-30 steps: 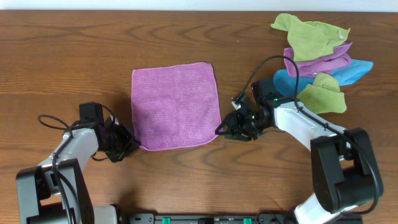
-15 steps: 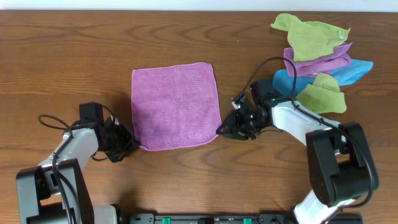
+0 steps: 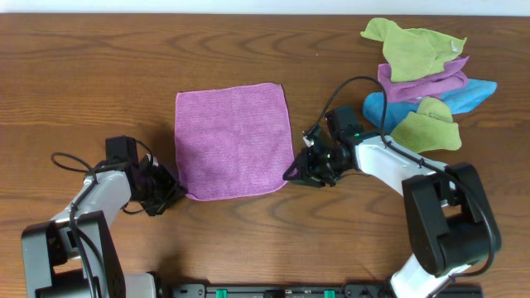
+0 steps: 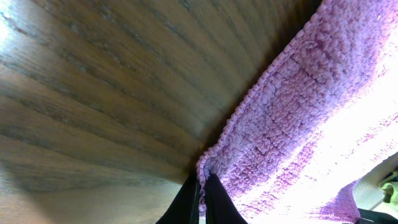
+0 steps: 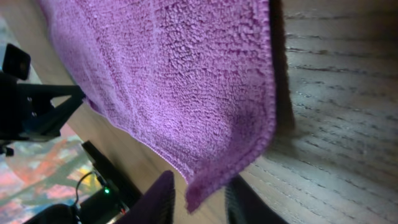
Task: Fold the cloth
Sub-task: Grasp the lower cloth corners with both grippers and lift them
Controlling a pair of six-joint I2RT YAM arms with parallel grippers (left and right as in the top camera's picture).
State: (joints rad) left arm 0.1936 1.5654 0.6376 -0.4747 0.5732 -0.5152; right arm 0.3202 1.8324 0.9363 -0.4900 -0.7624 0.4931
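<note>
A purple square cloth (image 3: 233, 141) lies flat on the wooden table. My left gripper (image 3: 178, 195) is at its near left corner; in the left wrist view the two fingers (image 4: 202, 200) are pinched shut on the cloth's edge (image 4: 292, 130). My right gripper (image 3: 291, 175) is at the near right corner. In the right wrist view its fingers (image 5: 199, 202) stand apart on either side of the corner of the cloth (image 5: 186, 81), which hangs between them, not clamped.
A pile of other cloths sits at the back right: green (image 3: 410, 45), purple (image 3: 426, 79), blue (image 3: 464, 95) and another green one (image 3: 429, 126). The left arm's cable (image 3: 70, 161) runs along the arm.
My right gripper has slid a little left, onto the cloth's near right corner. The left gripper and the cloth have stayed put.
</note>
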